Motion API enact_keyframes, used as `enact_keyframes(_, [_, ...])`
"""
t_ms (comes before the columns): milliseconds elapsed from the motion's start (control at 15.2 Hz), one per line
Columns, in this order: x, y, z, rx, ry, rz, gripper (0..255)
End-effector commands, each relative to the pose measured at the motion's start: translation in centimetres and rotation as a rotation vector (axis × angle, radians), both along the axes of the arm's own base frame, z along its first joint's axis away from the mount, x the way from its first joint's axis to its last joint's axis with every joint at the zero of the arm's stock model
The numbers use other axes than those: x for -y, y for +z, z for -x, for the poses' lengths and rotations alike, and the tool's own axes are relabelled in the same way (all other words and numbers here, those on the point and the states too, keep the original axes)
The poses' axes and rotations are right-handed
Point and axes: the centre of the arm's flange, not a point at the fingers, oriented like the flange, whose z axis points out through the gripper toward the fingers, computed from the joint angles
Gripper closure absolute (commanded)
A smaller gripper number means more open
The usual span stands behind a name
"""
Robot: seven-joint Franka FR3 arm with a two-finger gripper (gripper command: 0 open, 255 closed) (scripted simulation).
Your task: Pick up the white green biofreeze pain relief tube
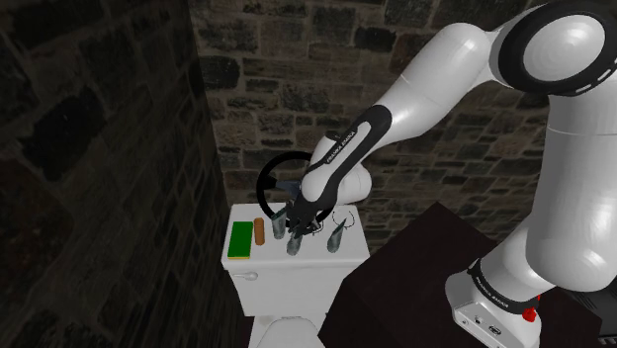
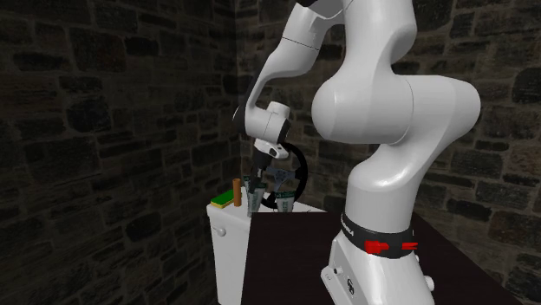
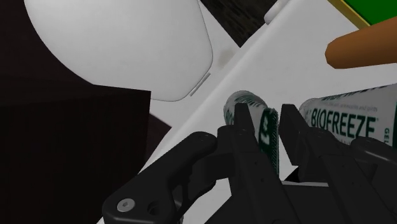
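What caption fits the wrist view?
Gripper straddling one Biofreeze tube on the white tank lid, a second tube alongside.

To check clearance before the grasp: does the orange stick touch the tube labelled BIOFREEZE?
Apart. The wrist view shows white lid between orange stick and tube.

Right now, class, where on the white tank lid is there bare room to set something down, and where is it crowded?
Free: the tank lid between the Biofreeze tube and the grey item, out to its front edge. Crowded: toward the green box, where the tool, that tube and the brown stick sit close together.
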Motion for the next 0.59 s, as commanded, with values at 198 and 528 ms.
enact_keyframes(198, [0.0,2.4,0.1,0.000,0.000,0.000,255])
enact_keyframes(528, [0.0,5.1,0.1,0.000,0.000,0.000,255])
